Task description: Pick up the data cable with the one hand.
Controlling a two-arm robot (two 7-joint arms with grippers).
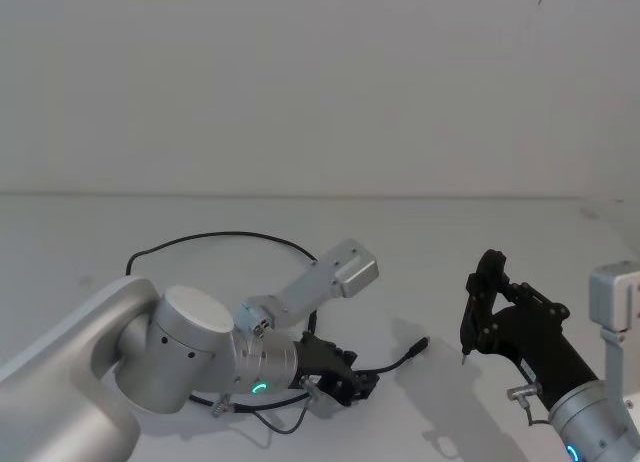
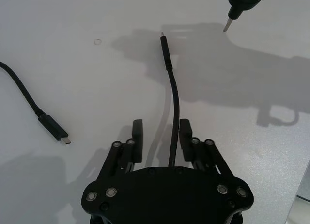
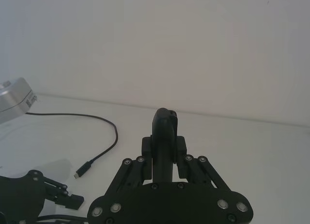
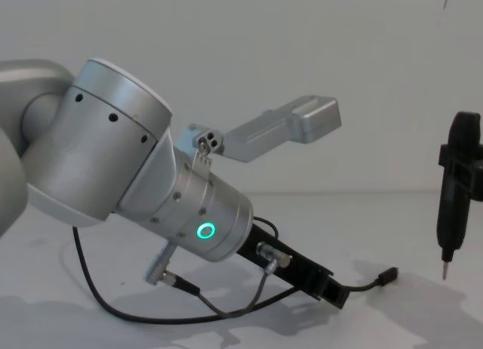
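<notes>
**Item 1, data cable:** long, thin black flexible cord (image 2: 176, 98) with a small black plug at each end, lying on the plain white table (image 1: 470, 242). In my head view it loops out toward 11 o'clock of the left arm and runs beneath it. It ends with one plug (image 1: 425, 342) at about 2 o'clock of the left pincer. The other plug (image 2: 53, 128) lies flat, well apart from the first.

**Item 2, left pincer** (image 2: 161, 132)**:** flat black two-jaw unit on a thick silver arm with a glowing green ring (image 4: 205, 230). Its jaws are spread, low over the table, straddling the cord without gripping it.

**Item 3, right pincer** (image 3: 164, 149)**:** at 3 o'clock of the left one, raised. It is pressed together on a slim black pen-like tool (image 4: 451, 190) with a metal tip.

**Handling, my estimate:** light, limp and smooth-sheathed. It should sag on either side of a grip and may slide through a loose one. I would take it on the cord just behind the first plug, where the jaws stand, and close firmly.

**Markings:** I can read no brand, label or writing on anything.
</notes>
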